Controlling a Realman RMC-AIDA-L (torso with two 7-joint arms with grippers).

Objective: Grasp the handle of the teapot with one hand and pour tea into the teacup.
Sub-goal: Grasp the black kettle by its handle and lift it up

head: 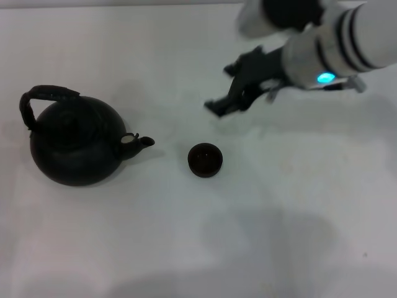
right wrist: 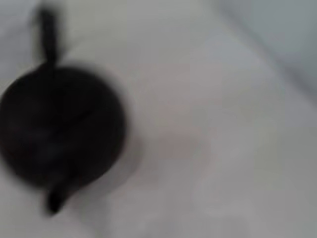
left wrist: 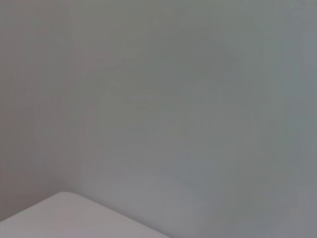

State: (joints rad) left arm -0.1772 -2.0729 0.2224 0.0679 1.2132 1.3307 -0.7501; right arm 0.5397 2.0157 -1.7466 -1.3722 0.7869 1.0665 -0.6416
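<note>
The matte black teapot [head: 74, 146] stands at the table's left, its short spout [head: 144, 143] pointing right toward the teacup. Its rough arched handle [head: 46, 94] leans over the far left of the pot. The tiny dark teacup [head: 205, 159] stands in the middle, just right of the spout. My right gripper [head: 222, 87] hovers open and empty beyond and slightly right of the cup, well apart from the teapot. The right wrist view shows the teapot [right wrist: 59, 129] blurred, with its handle [right wrist: 48, 37]. My left gripper is out of view.
The white table [head: 279, 205] spreads around both objects. The left wrist view shows only a plain grey surface and a white corner [left wrist: 59, 218].
</note>
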